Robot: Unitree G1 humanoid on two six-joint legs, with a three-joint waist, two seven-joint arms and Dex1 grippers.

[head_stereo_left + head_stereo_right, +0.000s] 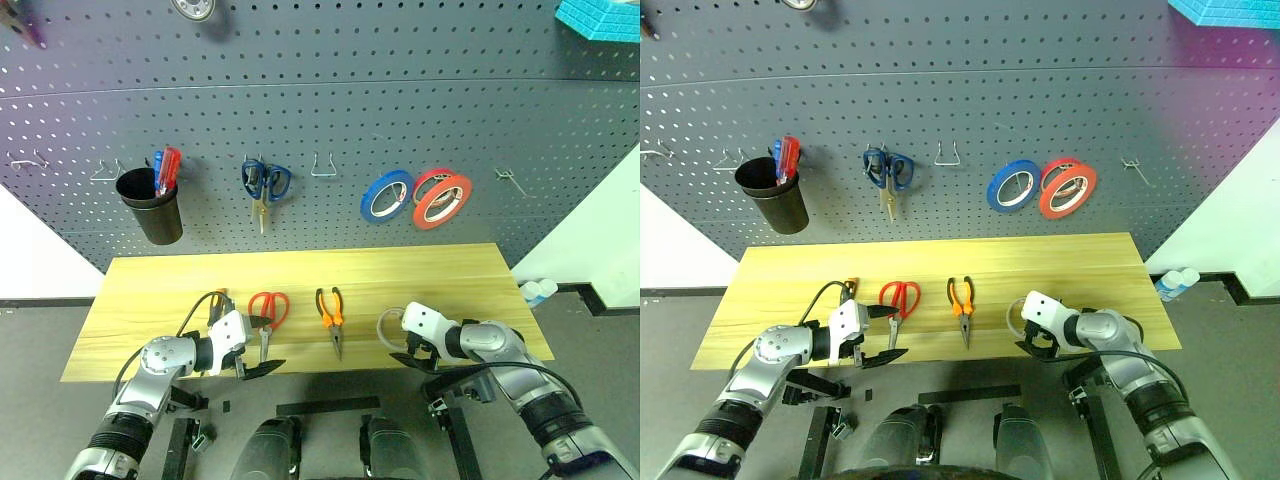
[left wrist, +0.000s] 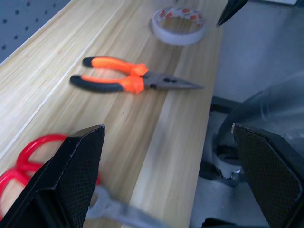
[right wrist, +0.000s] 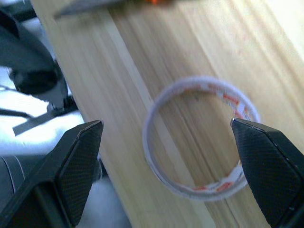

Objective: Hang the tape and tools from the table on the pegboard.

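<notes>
A: Where do the task's things lie?

B: All on the long table of light yellowish wood planks (image 1: 300,270), along its front edge. The red-handled scissors (image 1: 267,312) lie left of the middle, blades toward the front edge. Near the middle lie the pliers with orange-and-black handles (image 1: 330,312), nose toward the front edge. The whitish translucent tape roll (image 3: 202,137) lies flat toward the front right corner. The slim screwdriver with an orange-and-black handle (image 1: 215,303) is partly hidden behind the left arm, left of the scissors.

A: And the grippers?

B: The left gripper (image 1: 258,362) hangs over the front edge just beside the scissors, its two black fingers (image 2: 71,183) spread wide and holding nothing. The right gripper (image 1: 1038,346) is at the front edge over the tape roll, fingers (image 3: 263,166) spread wide to either side of the ring; I cannot tell whether they touch it.

A: What is on the wall?

B: The large dark grey pegboard (image 1: 330,120) carries a black cup (image 1: 152,208) with red and blue screwdrivers (image 1: 166,170), blue-handled scissors (image 1: 264,183), a blue tape roll (image 1: 386,195), two red-orange tape rolls (image 1: 441,199) and several bare metal hooks (image 1: 323,166).
</notes>
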